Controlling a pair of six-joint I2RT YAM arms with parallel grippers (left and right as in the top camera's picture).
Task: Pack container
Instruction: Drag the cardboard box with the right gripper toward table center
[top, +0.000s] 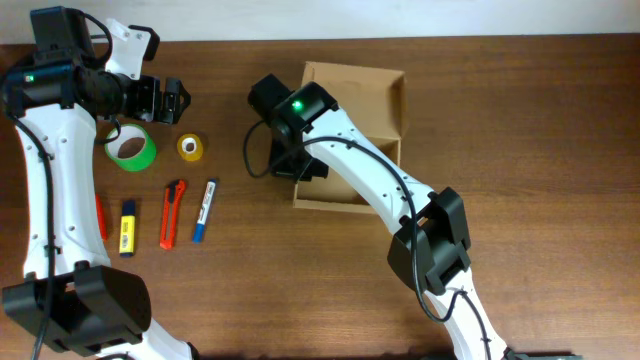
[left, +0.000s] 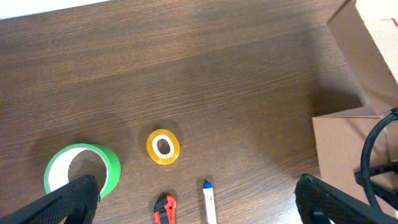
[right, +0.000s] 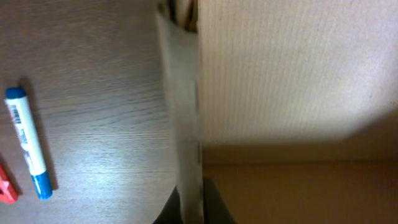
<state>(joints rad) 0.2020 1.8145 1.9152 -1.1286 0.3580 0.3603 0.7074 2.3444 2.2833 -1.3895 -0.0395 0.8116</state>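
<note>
- Two tools here, doing very different things: the right tool (top: 288, 165) is pinched together on the left wall of the container (top: 360, 100), while the left tool (top: 165, 98) hangs with its fingers wide apart and nothing in them, above the green tape roll (top: 131, 148).
- The container sits top-middle of the dark wood-grain surface (top: 520, 150), lid open, well apart from the loose bits on the left.
- Handling guess: plain tan cardboard, so light and matte, not slippery. A thin wall like that probably flexes or creases if you yank it (the right wrist view shows the wall edge-on, and it's skinny).
- I'd take hold low on a wall or near a corner, where the folds make it stiffer, rather than mid-span or on the flap.
- Shapes and textures: the green roll is a wide glossy ring and the yellow tape roll (top: 190, 147) is a small one. The marker (top: 204, 210) is a smooth white cylinder with a blue cap, and the box cutter (top: 173, 213) is a flat orange plastic bar.
</note>
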